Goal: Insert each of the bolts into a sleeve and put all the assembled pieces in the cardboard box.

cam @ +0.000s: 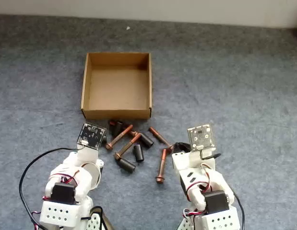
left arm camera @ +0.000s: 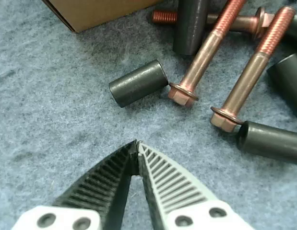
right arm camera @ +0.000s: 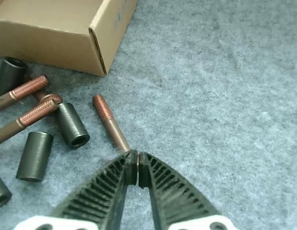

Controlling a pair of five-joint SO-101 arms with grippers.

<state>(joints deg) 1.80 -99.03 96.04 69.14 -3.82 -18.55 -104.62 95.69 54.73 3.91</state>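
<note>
**High view.** An open cardboard box (cam: 85, 88) stood on grey matting (cam: 244, 81). Just in front of it, between the two arms, lay a loose cluster of copper-coloured bolts (cam: 127, 146) and dark sleeves (cam: 138, 153), all outside the box. An outlying bolt (cam: 161, 165) lay near the right arm (cam: 206, 191).

**Left wrist view.** The left gripper (left arm camera: 137, 146) had its jaws pressed together at the tips, with nothing between them. Just beyond the tips a short sleeve (left arm camera: 138, 82) lay on its side. Beside it were two long bolts, the nearer bolt (left arm camera: 206, 52) and the farther bolt (left arm camera: 251, 72), both with their heads toward the gripper. The farther bolt's head touched an end sleeve (left arm camera: 273, 141). A corner of the box showed behind.

**Right wrist view.** The right gripper (right arm camera: 137, 158) had its jaws closed tip to tip and held nothing. Its tips met the plain shank of a single bolt (right arm camera: 110, 122), whose threaded end pointed toward the box. Whether they touched could not be told. A faint mark (right arm camera: 118, 17) on the box wall was too small to read.
</note>
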